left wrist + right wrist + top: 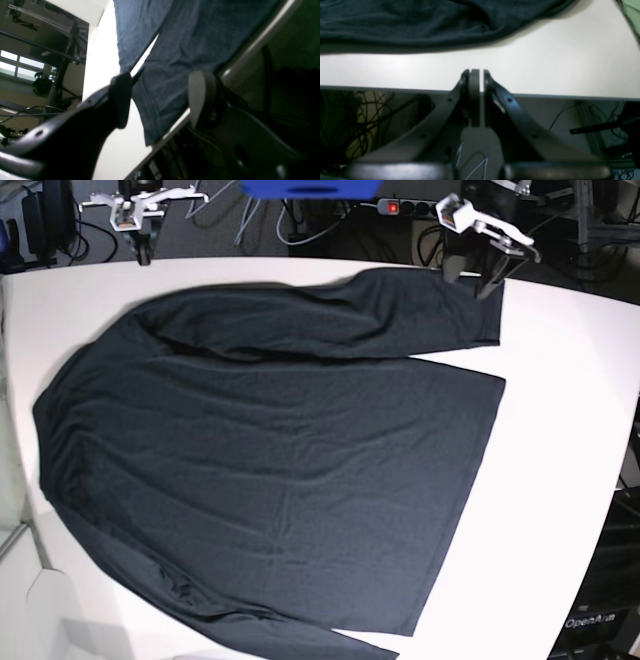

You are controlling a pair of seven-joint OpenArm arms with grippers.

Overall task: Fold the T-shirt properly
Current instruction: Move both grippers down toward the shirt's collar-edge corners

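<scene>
Shirt (pixel 280 460) lay spread flat across worktop (pixel 570 430), unfolded; every fold remained. Left gripper (pixel 160 100) hovered open over sleeve cuff at far edge; right gripper (pixel 479 75) closed, empty.

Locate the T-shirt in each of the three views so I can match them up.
Left wrist: the T-shirt fills the upper centre, its sleeve end hanging between the open left gripper fingers.
Right wrist: it lies as a dark band across the top edge, beyond the shut right gripper.
Base: it is spread flat over most of the picture.
Shared landmark: the white table, bare beside the fabric.
</scene>
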